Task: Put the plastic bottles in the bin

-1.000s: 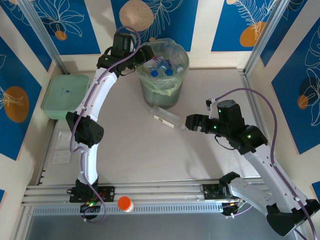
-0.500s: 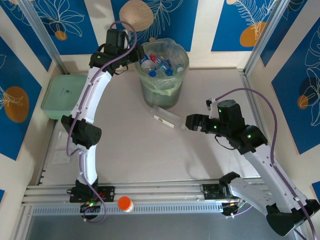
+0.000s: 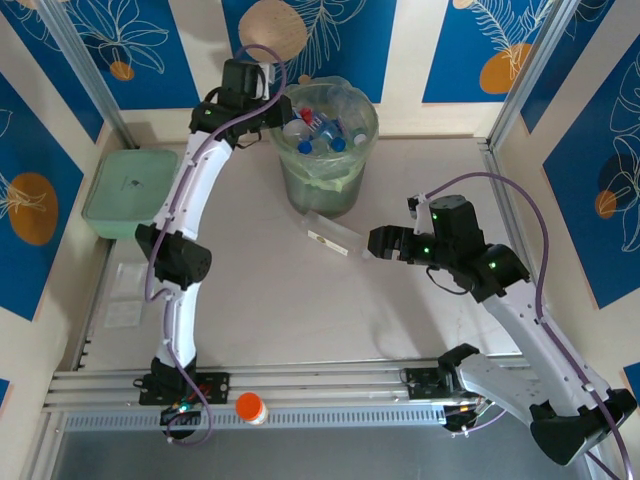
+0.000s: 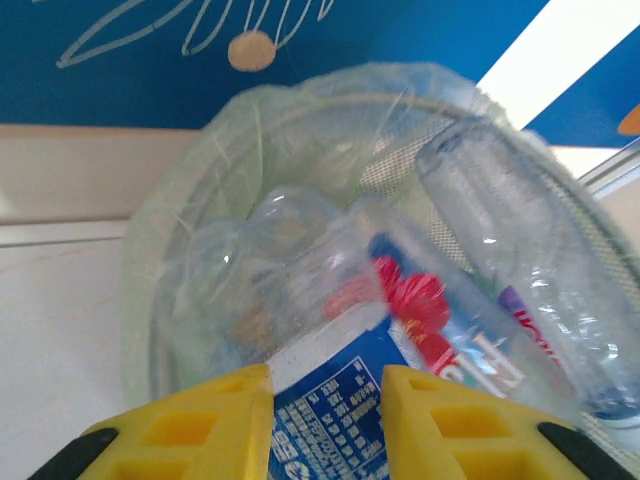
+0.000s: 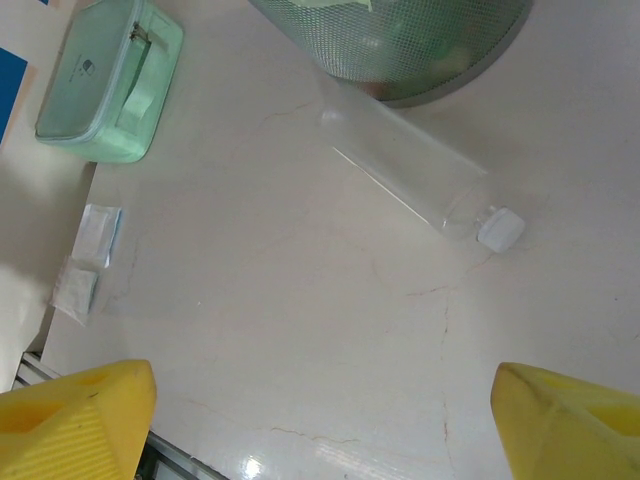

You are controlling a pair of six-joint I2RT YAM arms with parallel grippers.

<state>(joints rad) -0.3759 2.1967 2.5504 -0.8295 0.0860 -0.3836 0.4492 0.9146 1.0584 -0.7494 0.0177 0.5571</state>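
Observation:
The bin [image 3: 345, 185] stands at the back of the table, lined with a pale green bag and holding several plastic bottles [image 3: 325, 132] up to its rim. My left gripper [image 3: 278, 108] is at the bin's left rim. In the left wrist view it [image 4: 327, 375] is shut on a clear bottle with a blue label [image 4: 330, 400] that points into the bin [image 4: 170, 230]. Another clear bottle with a white cap [image 3: 335, 237] lies on the table in front of the bin. My right gripper [image 3: 372, 243] hovers just right of it, open and empty [image 5: 322, 385], with that bottle [image 5: 410, 170] ahead.
A flat mint-green lidded box [image 3: 125, 190] sits at the left edge, also in the right wrist view [image 5: 105, 80]. Small white packets [image 3: 122, 312] lie near the left rail. An orange-capped jar [image 3: 250, 407] stands on the front rail between the arm bases.
My left jaws have closed on the blue-labelled bottle at the bin's rim; that arm swung left, then back right. The right gripper edged slightly left.

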